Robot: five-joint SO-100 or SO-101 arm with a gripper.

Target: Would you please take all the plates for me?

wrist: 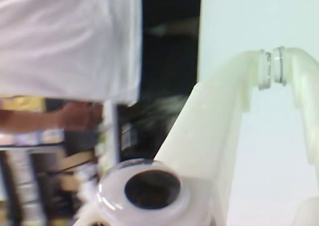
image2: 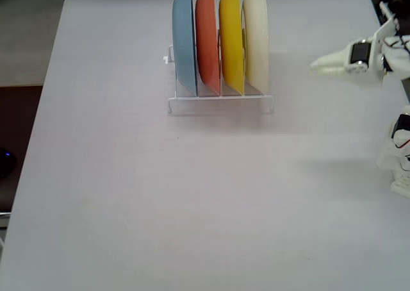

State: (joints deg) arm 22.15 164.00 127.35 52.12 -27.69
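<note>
Four plates stand on edge side by side in a white wire rack (image2: 221, 100) near the far middle of the table in the fixed view: light blue (image2: 184, 41), orange-red (image2: 206, 38), yellow (image2: 230, 38) and cream-white (image2: 256, 38). My white gripper (image2: 315, 65) hangs above the table to the right of the cream-white plate, a short gap away, pointing left toward it. It holds nothing. In the wrist view the gripper (wrist: 272, 69) shows its two fingertips pressed together, shut. No plate appears in the wrist view.
The pale table (image2: 192, 201) stretches wide in front of the rack. My arm's base (image2: 400, 159) stands at the right edge. In the wrist view a person in a white shirt (wrist: 65, 42) and shelves show beyond the table.
</note>
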